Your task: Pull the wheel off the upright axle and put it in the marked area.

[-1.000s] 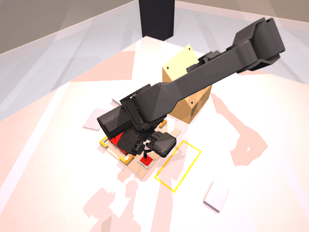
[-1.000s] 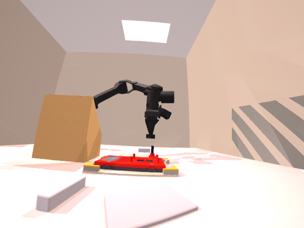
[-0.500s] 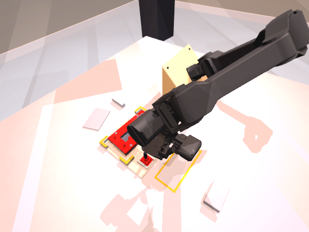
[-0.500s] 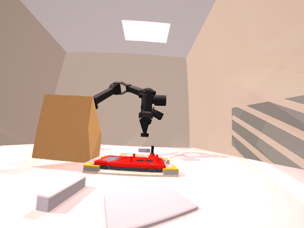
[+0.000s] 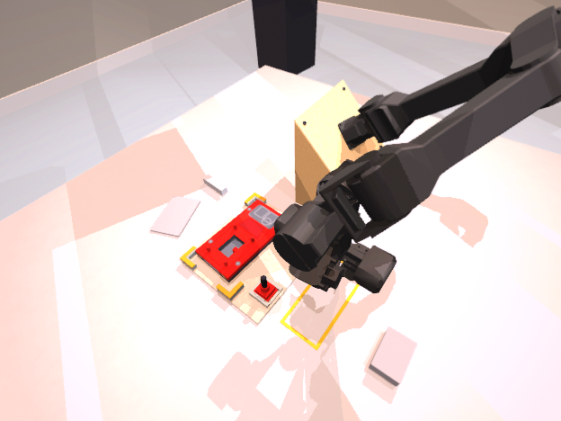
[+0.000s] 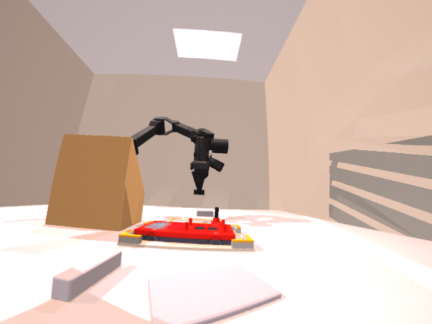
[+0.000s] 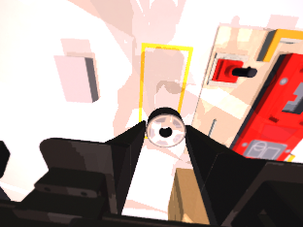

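Table (image 5: 476, 317): white top, patched with pinkish shadow, bearing all below.

Arm (image 5: 453, 136): black, jointed, reaching in from the upper right of the top view, wrist turned downward.

Cardboard block (image 6: 91, 181): tan, wedge-shaped, standing behind the red plate.

Red plate (image 5: 233, 246): flat, rectangular, framed by yellow corner brackets (image 5: 188, 259) on a pale base sheet.

Marked area (image 5: 289, 325): yellow outlined rectangle on the table, just beside the base sheet.

Pale slabs: one (image 5: 391, 355) well apart beyond the marked area, one (image 5: 175, 216) near the red plate, plus a small bar (image 5: 215, 184).

Gripper (image 7: 165, 138): pointing down, raised well above the table (seen in the exterior view), clamped on the wheel.

Axle (image 5: 263, 281): short black peg, upright on a small red block (image 5: 266, 291), bare.

Wheel (image 7: 165, 122): small, grey-faced with dark hub, pinched between the two fingers, off the axle, hanging in the air, lined up in the wrist view with the near edge of the marked area.
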You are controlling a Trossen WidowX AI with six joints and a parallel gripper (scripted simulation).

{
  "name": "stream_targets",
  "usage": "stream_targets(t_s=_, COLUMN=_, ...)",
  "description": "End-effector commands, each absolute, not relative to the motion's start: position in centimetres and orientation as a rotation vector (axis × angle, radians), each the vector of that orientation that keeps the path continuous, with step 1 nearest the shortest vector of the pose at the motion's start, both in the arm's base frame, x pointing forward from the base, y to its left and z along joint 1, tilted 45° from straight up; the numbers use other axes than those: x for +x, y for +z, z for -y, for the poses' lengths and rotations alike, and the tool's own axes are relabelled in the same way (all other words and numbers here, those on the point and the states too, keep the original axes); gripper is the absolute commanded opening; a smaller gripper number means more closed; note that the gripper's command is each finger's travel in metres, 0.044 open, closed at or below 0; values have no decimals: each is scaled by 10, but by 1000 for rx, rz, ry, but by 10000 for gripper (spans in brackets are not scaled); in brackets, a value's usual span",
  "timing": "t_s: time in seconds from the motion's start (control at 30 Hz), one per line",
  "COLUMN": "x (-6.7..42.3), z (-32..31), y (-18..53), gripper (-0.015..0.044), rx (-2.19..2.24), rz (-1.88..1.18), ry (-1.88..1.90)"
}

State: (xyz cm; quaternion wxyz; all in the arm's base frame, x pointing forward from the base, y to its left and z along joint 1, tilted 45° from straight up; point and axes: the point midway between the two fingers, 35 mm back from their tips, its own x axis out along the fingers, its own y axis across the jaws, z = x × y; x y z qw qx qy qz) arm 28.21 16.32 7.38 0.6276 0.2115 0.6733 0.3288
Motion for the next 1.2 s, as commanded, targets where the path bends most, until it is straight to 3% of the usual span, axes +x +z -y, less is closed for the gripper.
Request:
stream_targets(t_s=0.0, x=277, z=-172, y=68, gripper=0, rx=488, rz=-1547, ry=756)
stream_targets(t_s=0.93, x=265, z=-235, y=5, gripper=0, rx=491, rz=-1548, ry=759)
stream_targets(t_s=1.17, x=267, z=-235, y=10, gripper=184, rx=490, rz=-1535, ry=770)
